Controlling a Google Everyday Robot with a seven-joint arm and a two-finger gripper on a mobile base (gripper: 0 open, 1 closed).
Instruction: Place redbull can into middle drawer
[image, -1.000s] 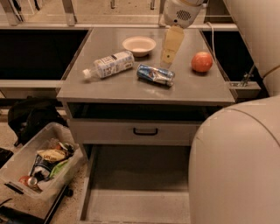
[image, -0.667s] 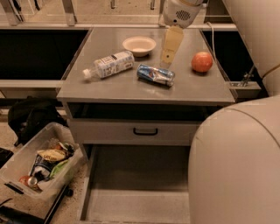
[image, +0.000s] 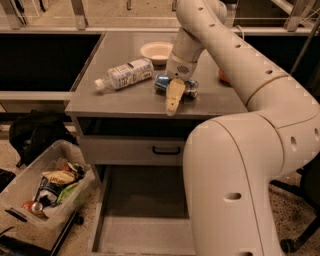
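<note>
The redbull can (image: 162, 82), blue and silver, lies on its side on the grey cabinet top, right of the water bottle. My gripper (image: 173, 102) hangs down right over the can's middle and hides it; the can's ends show on either side of it. Whether it touches the can I cannot tell. The middle drawer (image: 142, 200) is pulled out at the bottom of the view, and its flat grey floor is bare. My large white arm covers its right part.
A clear water bottle (image: 126, 74) lies on the top at the left. A white bowl (image: 156, 51) stands behind the can. A red-orange fruit (image: 222, 76) peeks out behind the arm. A closed drawer front with a black handle (image: 166, 149) sits above the open drawer. A bin of trash (image: 44, 187) stands on the floor at the left.
My gripper has come down nearly straight over the can. The can, bottle and bowl have not moved.
</note>
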